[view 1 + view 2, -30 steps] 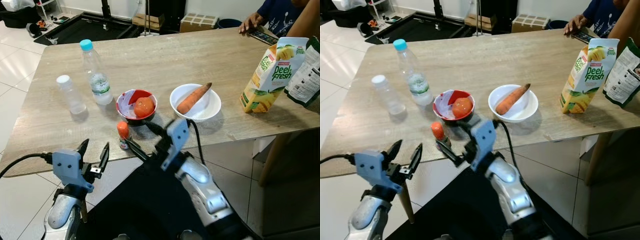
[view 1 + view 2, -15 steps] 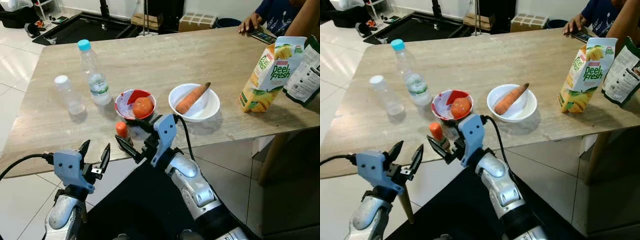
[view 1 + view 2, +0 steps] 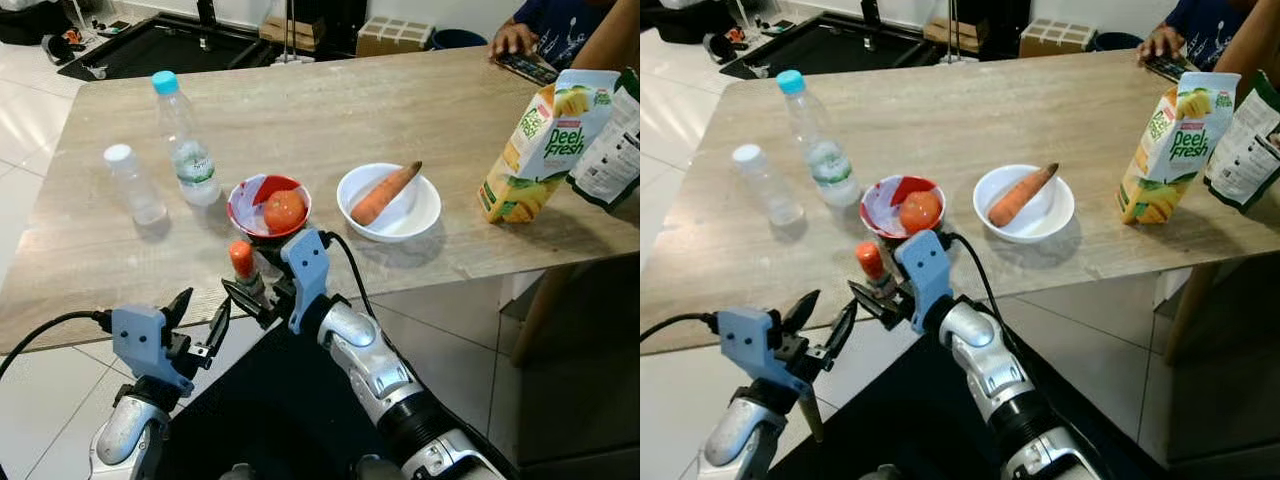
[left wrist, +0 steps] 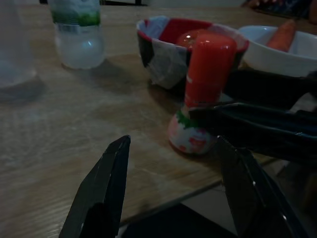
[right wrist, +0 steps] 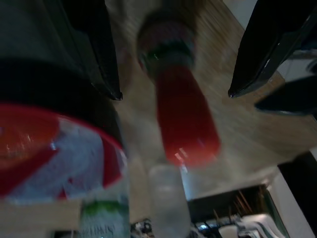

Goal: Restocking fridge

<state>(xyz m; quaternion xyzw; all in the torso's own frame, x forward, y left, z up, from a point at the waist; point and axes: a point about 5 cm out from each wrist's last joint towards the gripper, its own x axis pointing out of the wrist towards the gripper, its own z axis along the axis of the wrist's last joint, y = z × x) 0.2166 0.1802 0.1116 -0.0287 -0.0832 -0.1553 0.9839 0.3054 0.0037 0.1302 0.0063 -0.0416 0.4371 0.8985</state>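
Note:
A small drink bottle with a red cap (image 3: 241,261) stands near the table's front edge, just before a red bowl (image 3: 246,200) that holds a tomato (image 3: 284,211). My right gripper (image 3: 244,283) is open, one black finger on each side of the small bottle's base (image 5: 166,42), with gaps to both. My left gripper (image 3: 200,322) is open and low, just above the table edge, pointing at the same bottle (image 4: 203,94).
A white bowl (image 3: 425,205) holds a carrot (image 3: 386,194). A blue-capped water bottle (image 3: 181,140) and a small white-capped bottle (image 3: 129,186) stand at the left. A juice carton (image 3: 543,146) and a bag (image 3: 612,150) stand at the right. A person's hand (image 3: 512,38) rests at the far edge.
My right gripper has moved left along the table edge until its fingers straddle the small red-capped bottle. The left gripper has stayed low and open.

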